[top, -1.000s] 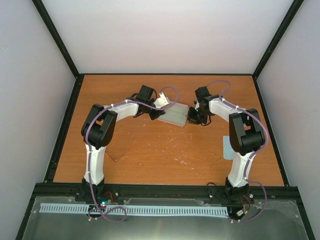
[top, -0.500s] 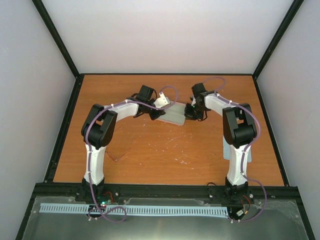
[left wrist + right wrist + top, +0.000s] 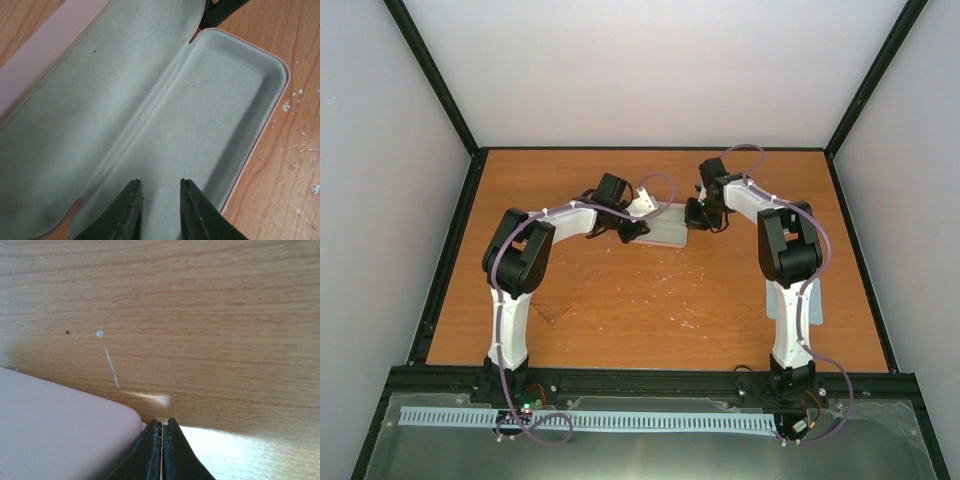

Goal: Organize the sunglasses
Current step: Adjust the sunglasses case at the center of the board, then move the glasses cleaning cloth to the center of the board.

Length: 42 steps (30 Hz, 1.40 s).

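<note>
The sunglasses [image 3: 562, 300] lie flat on the wood beside the left arm, thin-framed and almost wood-coloured, far from both grippers. The pale pink case [image 3: 667, 226] lies open at the back middle, and its grey lining [image 3: 165, 115] fills the left wrist view. My left gripper [image 3: 160, 184] hovers over the case's inside with its fingers a little apart and nothing between them. My right gripper [image 3: 161, 423] is shut and empty, its tips against the pink outer shell [image 3: 60, 435] at the case's right end. One dark right fingertip [image 3: 220, 11] shows at the case's far corner.
Black frame rails [image 3: 448, 262] border the wooden table [image 3: 660, 300] on all sides. A sliver of light blue cloth [image 3: 817, 305] shows behind the right arm's lower link. White specks are scattered on the wood near the middle.
My right gripper has moved back and to the left along the case's right end, staying shut. The case looks shifted slightly toward the back. The left arm has hardly moved.
</note>
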### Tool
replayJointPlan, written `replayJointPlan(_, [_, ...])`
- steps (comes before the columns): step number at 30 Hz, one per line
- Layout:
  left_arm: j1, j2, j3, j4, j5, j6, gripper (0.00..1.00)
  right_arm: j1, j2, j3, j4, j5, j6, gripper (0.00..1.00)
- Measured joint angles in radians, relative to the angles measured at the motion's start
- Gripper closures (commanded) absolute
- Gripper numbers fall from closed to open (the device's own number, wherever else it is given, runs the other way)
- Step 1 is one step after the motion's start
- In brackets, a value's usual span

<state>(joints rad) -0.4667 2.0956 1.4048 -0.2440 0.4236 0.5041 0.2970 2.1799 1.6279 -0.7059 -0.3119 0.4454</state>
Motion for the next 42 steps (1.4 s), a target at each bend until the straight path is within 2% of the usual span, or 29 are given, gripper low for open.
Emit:
replayJointPlan(5, [0.0,0.0,0.001,0.0,0.0,-0.024,0.56,0.0,0.006,0.008,-0.002,-0.002,0.0,0.96])
replayJointPlan(7, [0.0,0.0,0.005,-0.001,0.005,-0.032,0.52,0.0,0.005,0.008,-0.005,0.005,-0.002,0.91])
replayJointPlan(12, [0.0,-0.006,0.011,0.0,0.019,-0.046,0.51,-0.009,-0.039,-0.032,-0.022,0.048,-0.014,0.71])
replayJointPlan(16, [0.0,-0.023,0.01,0.0,0.034,-0.052,0.55,-0.037,-0.135,-0.106,-0.026,0.086,-0.008,0.64])
replayJointPlan(17, [0.0,-0.032,0.008,0.0,0.037,-0.053,0.59,-0.051,-0.164,-0.125,-0.026,0.095,-0.008,0.66])
replayJointPlan(21, [0.0,-0.069,0.008,-0.001,0.058,-0.063,0.72,-0.125,-0.273,-0.188,-0.04,0.143,0.005,0.86])
replayJointPlan(23, [0.0,-0.082,0.006,-0.001,0.07,-0.066,0.74,-0.151,-0.306,-0.21,-0.047,0.164,0.011,0.89])
replayJointPlan(24, [0.0,-0.089,0.003,-0.002,0.076,-0.068,0.75,-0.169,-0.335,-0.235,-0.058,0.182,0.013,0.88])
replayJointPlan(33, [-0.013,-0.139,-0.023,-0.027,0.146,-0.067,0.75,-0.241,-0.579,-0.517,-0.204,0.325,0.029,0.61])
replayJointPlan(38, [-0.014,-0.142,-0.022,-0.052,0.205,-0.06,0.75,-0.42,-0.671,-0.66,-0.217,0.319,0.049,0.59])
replayJointPlan(42, [-0.029,-0.141,0.003,-0.067,0.226,-0.061,0.75,-0.549,-0.678,-0.675,-0.216,0.323,0.036,0.6])
